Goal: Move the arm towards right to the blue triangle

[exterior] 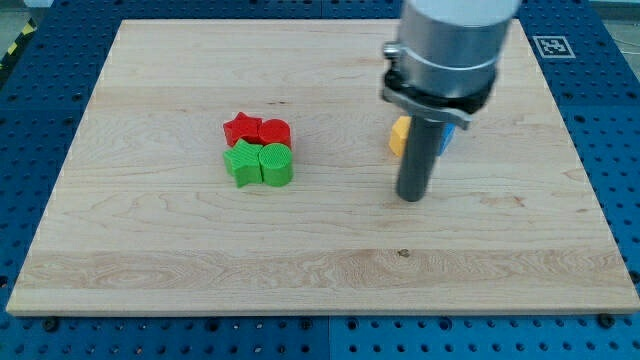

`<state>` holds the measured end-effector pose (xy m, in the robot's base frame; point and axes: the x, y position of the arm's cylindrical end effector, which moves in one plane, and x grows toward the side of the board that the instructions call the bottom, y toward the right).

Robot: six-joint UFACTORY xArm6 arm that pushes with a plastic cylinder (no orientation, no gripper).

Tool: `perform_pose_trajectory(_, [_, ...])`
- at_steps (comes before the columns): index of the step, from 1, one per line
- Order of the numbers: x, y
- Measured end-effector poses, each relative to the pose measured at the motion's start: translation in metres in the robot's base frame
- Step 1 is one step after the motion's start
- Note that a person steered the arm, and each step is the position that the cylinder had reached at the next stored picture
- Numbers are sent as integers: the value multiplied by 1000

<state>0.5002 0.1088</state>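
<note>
My tip (411, 197) rests on the wooden board (150, 250), right of centre. Just above it, mostly hidden behind the rod and the arm's body, a blue block (447, 139) shows only as a small sliver at the rod's right side; its shape cannot be made out. A yellow block (399, 135) peeks out at the rod's left side, touching or very near the blue one. My tip sits a little below both blocks.
A tight cluster lies left of centre: a red star (241, 128), a red block (275, 132), a green star (241, 163) and a green block (277, 165). A blue perforated table surrounds the board.
</note>
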Motion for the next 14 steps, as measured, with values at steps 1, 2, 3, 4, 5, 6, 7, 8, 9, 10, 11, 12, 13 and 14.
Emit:
perform_pose_trajectory(1, [2, 19])
perform_pose_trajectory(2, [2, 21])
perform_pose_trajectory(3, [2, 21])
perform_pose_trajectory(4, [3, 29])
perform_pose_trajectory(5, [3, 43])
perform_pose_trajectory(6, [3, 43])
perform_pose_trajectory(7, [3, 44])
perform_pose_trajectory(8, [3, 44])
perform_pose_trajectory(9, [3, 59])
perform_pose_trajectory(10, [3, 76])
perform_pose_trajectory(11, [3, 77])
perform_pose_trajectory(12, [3, 96])
perform_pose_trajectory(13, [3, 104])
perform_pose_trajectory(14, [-2, 107])
